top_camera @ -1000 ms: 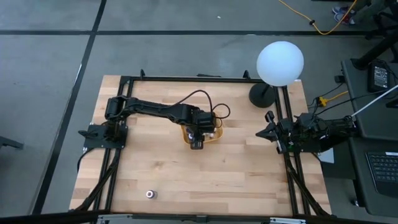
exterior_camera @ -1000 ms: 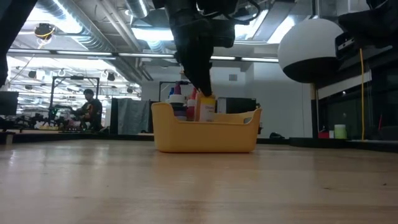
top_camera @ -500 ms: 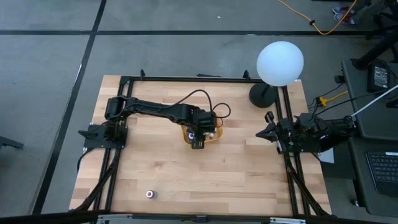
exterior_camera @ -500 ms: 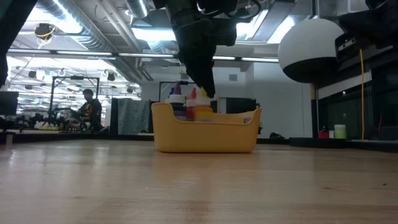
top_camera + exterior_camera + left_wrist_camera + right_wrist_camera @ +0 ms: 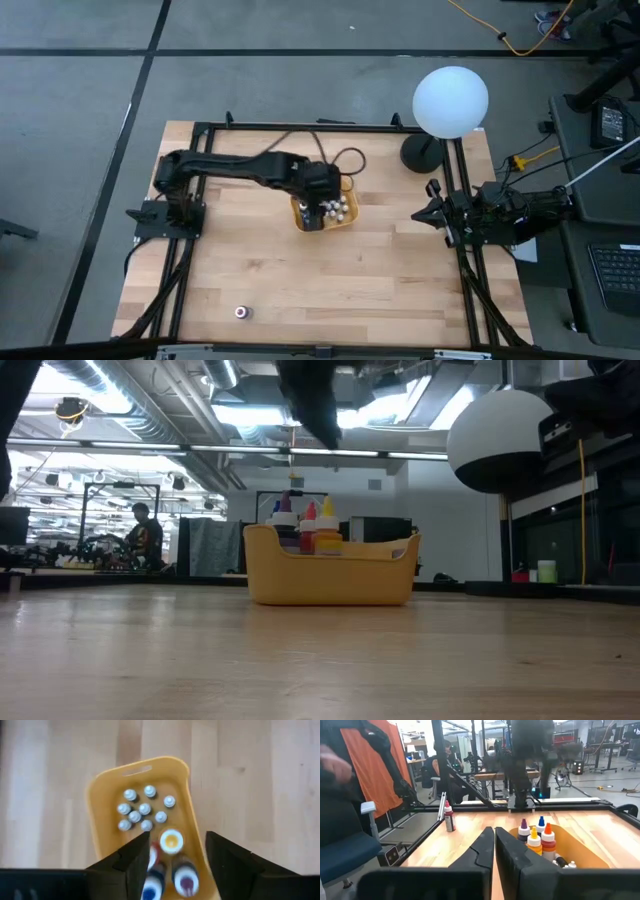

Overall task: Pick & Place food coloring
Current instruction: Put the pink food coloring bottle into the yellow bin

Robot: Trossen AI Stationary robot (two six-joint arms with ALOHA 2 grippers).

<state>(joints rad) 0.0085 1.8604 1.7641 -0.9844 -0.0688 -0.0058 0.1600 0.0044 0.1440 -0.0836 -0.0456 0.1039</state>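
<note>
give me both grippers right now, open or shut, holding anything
Left gripper: open, empty, above the yellow tray of small bottles.
Right gripper: shut, empty, parked at the table's right edge.

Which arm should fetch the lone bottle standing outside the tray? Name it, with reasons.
Left. The left gripper hangs open and empty over the tray, on the lone bottle's side of the table. The right gripper sits shut at the far right edge.

The left gripper has risen clear above the tray, empty.
</note>
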